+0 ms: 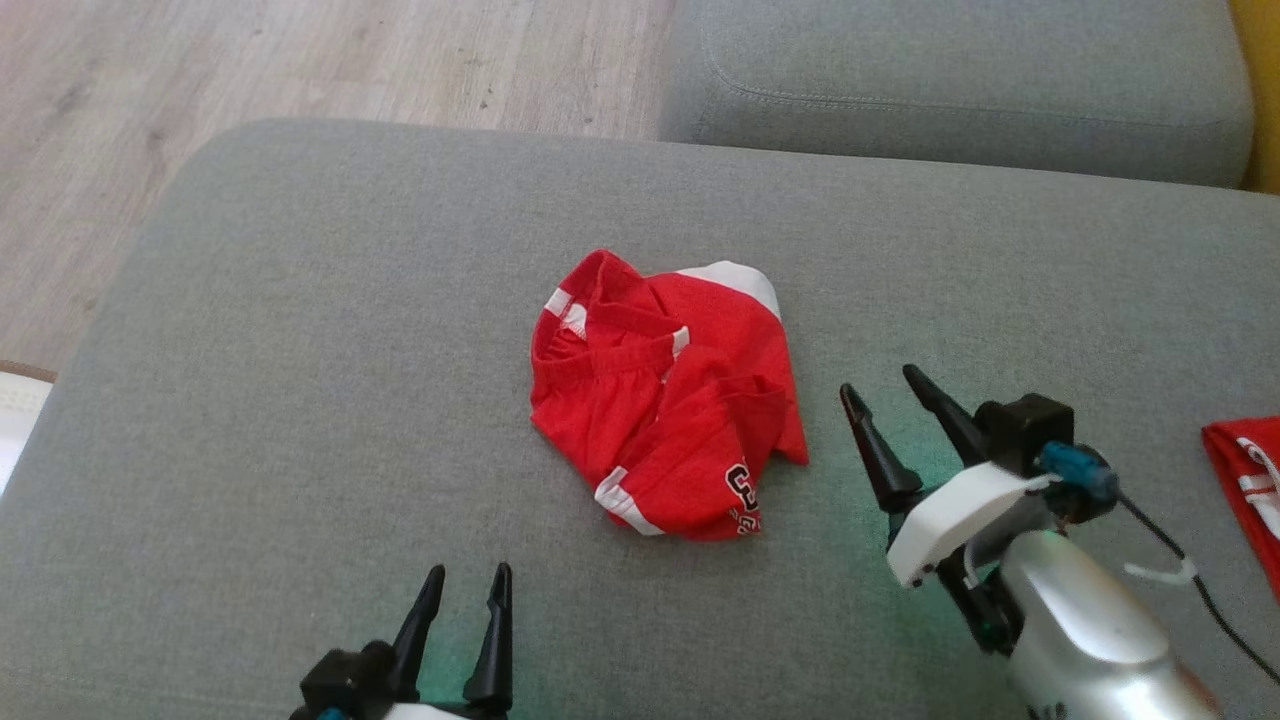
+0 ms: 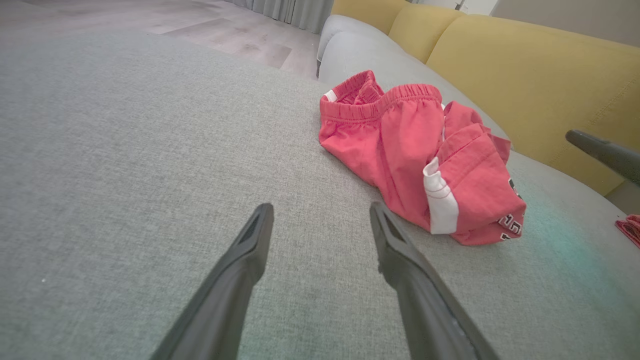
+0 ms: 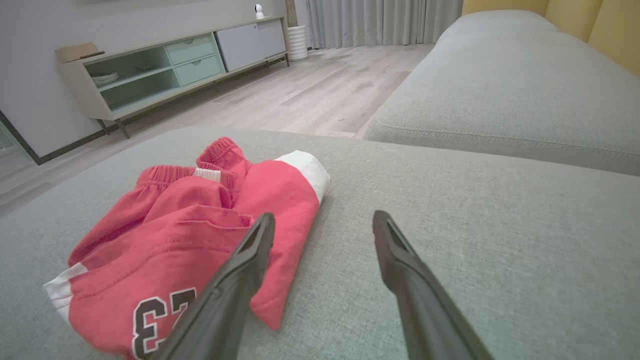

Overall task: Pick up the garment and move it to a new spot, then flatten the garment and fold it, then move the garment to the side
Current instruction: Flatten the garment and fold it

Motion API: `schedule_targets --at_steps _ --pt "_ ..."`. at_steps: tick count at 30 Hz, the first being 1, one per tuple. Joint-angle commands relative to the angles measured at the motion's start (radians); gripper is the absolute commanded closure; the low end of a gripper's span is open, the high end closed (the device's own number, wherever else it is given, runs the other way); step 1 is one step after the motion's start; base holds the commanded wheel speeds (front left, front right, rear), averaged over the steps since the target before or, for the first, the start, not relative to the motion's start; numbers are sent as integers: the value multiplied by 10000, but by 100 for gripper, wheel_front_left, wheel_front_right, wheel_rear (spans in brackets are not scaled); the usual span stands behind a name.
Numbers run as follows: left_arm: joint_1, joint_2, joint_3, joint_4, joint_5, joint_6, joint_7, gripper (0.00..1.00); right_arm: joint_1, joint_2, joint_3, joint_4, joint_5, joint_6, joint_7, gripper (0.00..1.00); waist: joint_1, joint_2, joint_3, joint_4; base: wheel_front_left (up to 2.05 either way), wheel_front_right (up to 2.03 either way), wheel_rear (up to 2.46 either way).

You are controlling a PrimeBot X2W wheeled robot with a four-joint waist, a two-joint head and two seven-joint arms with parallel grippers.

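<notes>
Grey sofa cushion (image 1: 300, 400) takes up most of the head view, with pale wood floor (image 1: 300, 60) beyond it and a second cushion (image 1: 950, 70) at the upper right. Near the first cushion's middle lies the red garment (image 1: 665, 400), crumpled (shorts, by the elastic waistband, with white bands and a dark number print at the near hem). Neither claw grips it. The left claw (image 1: 469, 570) hovers at the near edge, apart from the garment, fingers spread wide and empty. The right claw (image 1: 880, 380) sits just right of the garment, fingers also wide with nothing between them. In the right wrist view one finger crosses in front of the red cloth, and I cannot tell whether it touches. Another red cloth (image 1: 1245, 480) lies at the cushion's right edge, well apart from the garment. A yellow backrest (image 2: 525, 65) rises behind the sofa, and a low cabinet (image 3: 165, 65) stands by the wall.
</notes>
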Motion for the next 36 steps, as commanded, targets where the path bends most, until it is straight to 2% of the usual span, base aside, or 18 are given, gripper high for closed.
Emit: schedule_targets --at_steps 1,6,13,18,21,29,30,31,32,36 --pt "-407 -9 302 -227 -23 -23 -97 0 -112 177 36 -323 -110 -7 -68 0 1 -1 13 -13 0 0 0" --pt "-506 -9 193 -202 -23 -48 -97 0 48 547 429 -925 -378 -7 -68 0 1 -1 41 80 0 0 0" --pt "-463 -9 90 -155 -59 -47 -97 0 68 636 2753 -1572 43 -7 -68 0 1 -1 120 450 0 0 0" --pt "-451 -9 22 -122 -112 -41 -97 0 -256 618 4047 -938 387 -7 -61 0 1 -1 200 691 0 0 0" --pt "-479 -9 -21 -110 -150 -33 -97 0 -563 741 4444 -426 478 -7 -62 0 1 -1 257 809 0 0 0" --pt "-585 -9 -137 -126 -250 4 -97 0 -1035 1156 4502 900 267 -7 -66 2 1 -1 464 1107 0 0 0" --pt "-591 -9 -139 -128 -254 4 -97 0 -1055 1196 4458 973 237 -7 -66 17 1 -1 483 1133 0 0 0" --pt "-595 -9 -148 -134 -257 8 -97 0 -1071 1232 4388 990 236 -7 -66 65 1 -1 504 1157 0 0 0" --pt "-596 -9 -156 -144 -263 16 -97 0 -1085 1263 4272 932 253 -7 -66 100 1 -1 519 1173 0 0 0" --pt "-555 -9 -115 -170 -260 40 -97 0 -1047 1307 3831 659 209 -7 -67 100 1 -1 512 1172 0 0 0"
